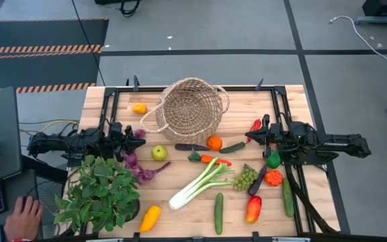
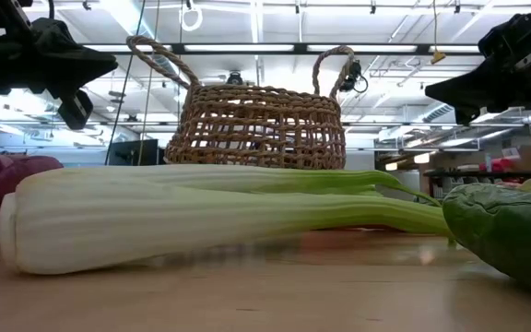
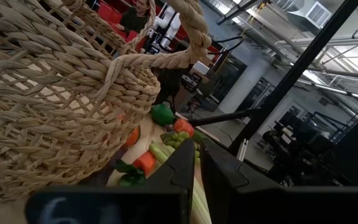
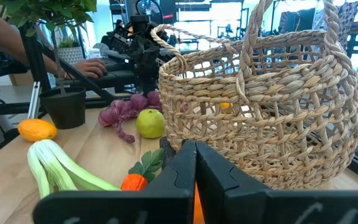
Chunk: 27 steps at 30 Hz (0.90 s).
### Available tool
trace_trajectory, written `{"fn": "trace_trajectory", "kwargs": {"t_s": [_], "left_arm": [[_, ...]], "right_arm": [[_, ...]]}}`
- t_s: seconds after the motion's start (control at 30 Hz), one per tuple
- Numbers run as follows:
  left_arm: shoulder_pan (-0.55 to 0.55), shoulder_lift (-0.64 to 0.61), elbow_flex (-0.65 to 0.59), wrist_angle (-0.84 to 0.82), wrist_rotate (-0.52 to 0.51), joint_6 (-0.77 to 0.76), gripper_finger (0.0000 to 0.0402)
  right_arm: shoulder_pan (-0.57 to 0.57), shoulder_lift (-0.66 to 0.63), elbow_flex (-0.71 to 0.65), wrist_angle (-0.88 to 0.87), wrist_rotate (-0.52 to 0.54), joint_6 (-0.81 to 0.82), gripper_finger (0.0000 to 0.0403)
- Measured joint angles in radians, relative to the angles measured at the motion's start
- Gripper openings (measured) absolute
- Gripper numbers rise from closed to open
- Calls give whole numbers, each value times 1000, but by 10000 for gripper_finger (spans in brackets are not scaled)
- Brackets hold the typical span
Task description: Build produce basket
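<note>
The tan woven basket (image 1: 190, 107) stands upright at the table's far middle, also in the low view as basket (image 2: 261, 124). Produce lies loose on the table near it: a leek (image 1: 200, 183), green apple (image 1: 158, 152), orange (image 1: 213, 142), grapes (image 1: 245, 177), purple string (image 1: 138, 167), cucumber (image 1: 218, 212), yellow squash (image 1: 150, 217) and peppers (image 1: 273, 177). My left gripper (image 1: 127, 136) hovers left of the basket, shut and empty, its fingers (image 3: 185, 168) pointing toward the basket wall. My right gripper (image 1: 252, 138) hovers right of the basket, shut and empty, fingers (image 4: 185, 168) facing it.
A leafy potted plant (image 1: 99, 191) stands at the near left corner. A black frame (image 1: 281, 114) runs along the table's far and side edges. A person's hand (image 1: 22, 215) rests beside the table at left. A small yellow fruit (image 1: 140, 107) lies left of the basket.
</note>
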<state>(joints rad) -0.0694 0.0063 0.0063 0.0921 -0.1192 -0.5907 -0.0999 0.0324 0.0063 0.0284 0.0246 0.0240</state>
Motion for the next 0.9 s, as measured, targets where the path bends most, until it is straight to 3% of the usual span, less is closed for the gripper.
{"fn": "trace_trajectory", "kwargs": {"t_s": [0.9], "left_arm": [[0, 0, 0, 0, 0, 0, 36]], "right_arm": [[0, 0, 0, 0, 0, 0, 11]]}}
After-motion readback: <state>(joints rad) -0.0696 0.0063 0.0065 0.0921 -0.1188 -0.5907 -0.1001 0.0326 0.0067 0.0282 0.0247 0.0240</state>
